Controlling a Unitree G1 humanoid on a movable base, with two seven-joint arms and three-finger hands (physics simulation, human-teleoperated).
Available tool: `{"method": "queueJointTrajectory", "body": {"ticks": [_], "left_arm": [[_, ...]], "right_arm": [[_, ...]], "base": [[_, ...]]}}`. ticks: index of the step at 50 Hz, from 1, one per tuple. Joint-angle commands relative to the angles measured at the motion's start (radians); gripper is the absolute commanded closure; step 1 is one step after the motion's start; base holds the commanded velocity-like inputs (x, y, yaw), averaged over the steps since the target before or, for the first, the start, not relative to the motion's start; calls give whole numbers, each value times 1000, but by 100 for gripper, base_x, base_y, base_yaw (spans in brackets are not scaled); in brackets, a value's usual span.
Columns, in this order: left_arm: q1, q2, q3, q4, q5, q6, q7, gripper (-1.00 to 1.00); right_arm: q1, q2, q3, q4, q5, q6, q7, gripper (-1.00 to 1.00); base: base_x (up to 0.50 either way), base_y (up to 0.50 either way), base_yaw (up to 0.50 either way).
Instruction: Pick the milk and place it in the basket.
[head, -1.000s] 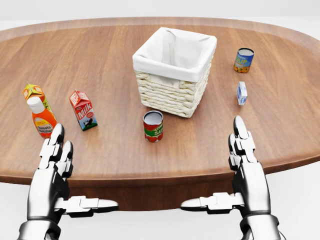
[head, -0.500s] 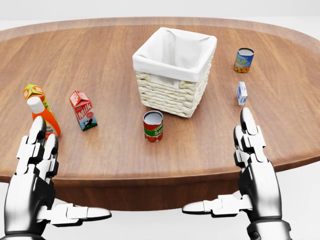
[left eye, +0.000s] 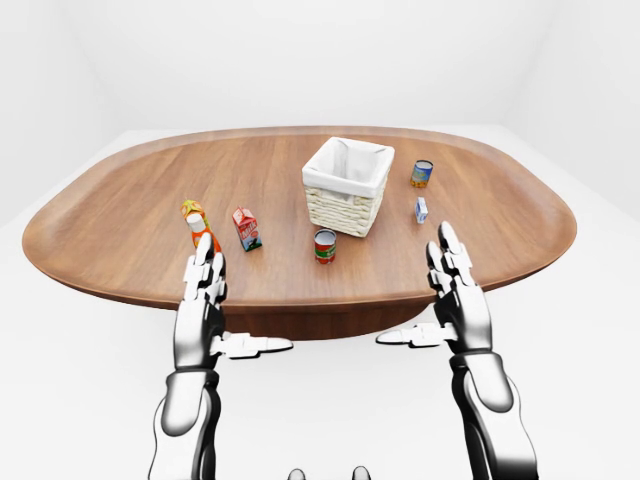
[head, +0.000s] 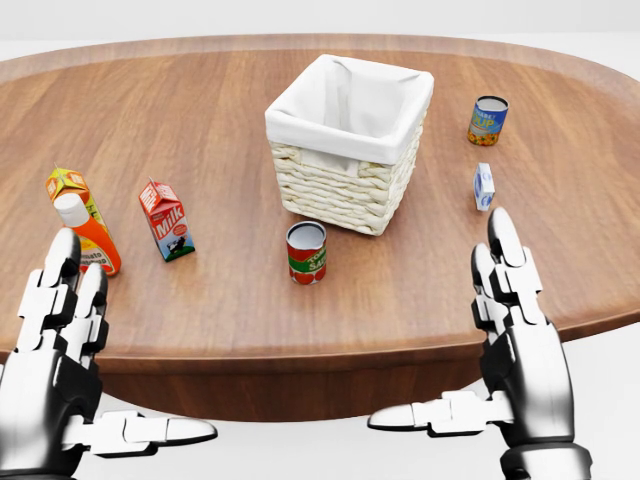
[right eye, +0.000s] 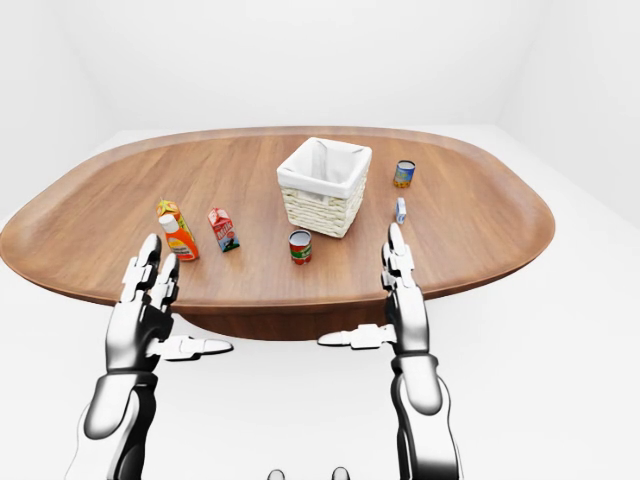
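The silver left hand (head: 55, 340) hovers spread at the table's near left edge, empty; the right hand (head: 515, 330) likewise. The small red-and-white milk carton (head: 166, 221) stands upright just beyond, left of the white-lined wicker basket (head: 348, 150); probably light, stiff, best pinched across its flat sides

Bare wood around the milk carton (head: 167, 220), ketchup bottle (head: 87, 235) and orange carton (head: 65, 186) standing near its left in the head view, tomato can (head: 306, 252) just below the basket (head: 345, 176), basket mouth unobstructed from above
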Motion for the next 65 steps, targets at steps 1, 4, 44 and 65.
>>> {"method": "queueJointTrajectory", "body": {"ticks": [1, 4, 44, 65], "left_arm": [[9, -2, 3, -18, -3, 1, -5, -100], [6, -2, 4, -13, -2, -2, -4, -100], [10, -2, -5, -11, 4, -7, -4, -100], [14, -2, -9, -15, 6, -9, -4, -100]], "right_arm": [[6, 1, -4, -13, 16, -7, 8, -100], [8, 0, -6, -21, 24, -8, 14, -100], [21, 2, 1, -46, 12, -20, 8, -100], [24, 2, 4, -51, 12, -20, 9, -100]], "base": [[0, 0, 0], [11, 0, 0], [22, 0, 0], [25, 0, 0]]}}
